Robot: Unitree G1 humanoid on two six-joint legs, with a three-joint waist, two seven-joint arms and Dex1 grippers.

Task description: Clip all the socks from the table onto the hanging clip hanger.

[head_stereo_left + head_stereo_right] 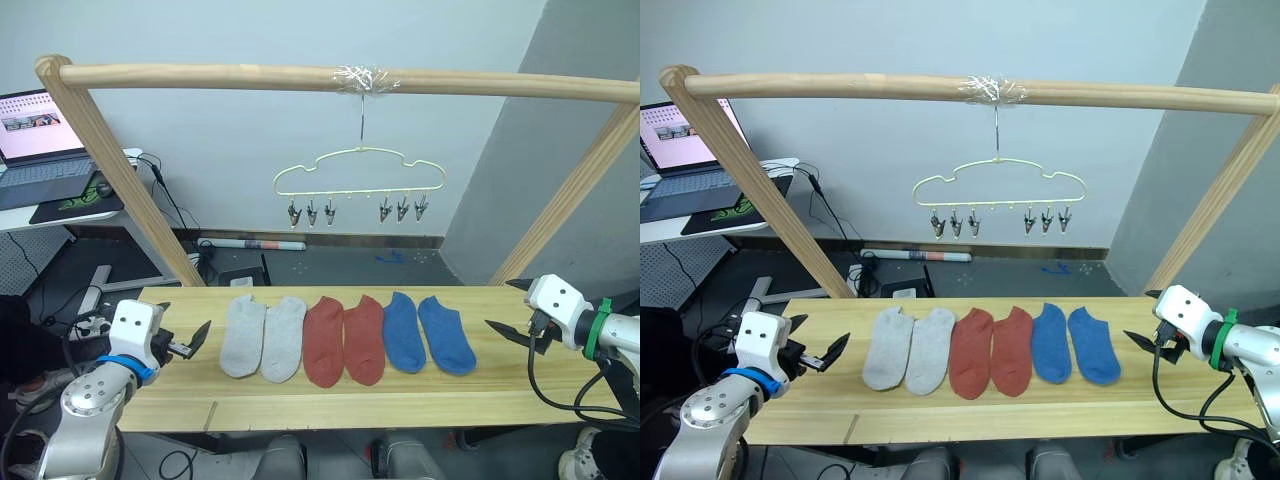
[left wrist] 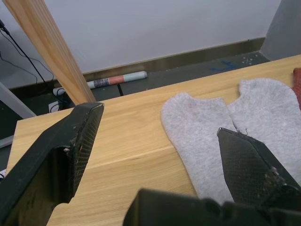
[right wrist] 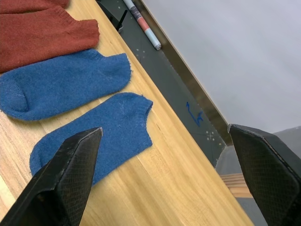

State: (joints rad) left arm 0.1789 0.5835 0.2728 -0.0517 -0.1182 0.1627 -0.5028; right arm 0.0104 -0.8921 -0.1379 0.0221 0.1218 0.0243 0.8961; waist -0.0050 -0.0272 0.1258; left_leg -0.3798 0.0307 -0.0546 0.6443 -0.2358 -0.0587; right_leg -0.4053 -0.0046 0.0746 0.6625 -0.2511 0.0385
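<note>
i see six socks (image 1: 345,338) flat on the table (image 1: 330,405) under the clip hanger (image 1: 358,172); my left gripper (image 1: 183,341) and right gripper (image 1: 508,312) are spread wide, holding nothing.

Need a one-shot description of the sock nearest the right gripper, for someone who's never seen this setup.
Find the long wooden table under the pole frame; six socks lie in a row across it, two grey, two rust red, two blue. Go to the blue pair at the robot's right end. The target is the outer blue sock, the last in the row, closest to the right gripper, with bare wood on its far side.
</note>
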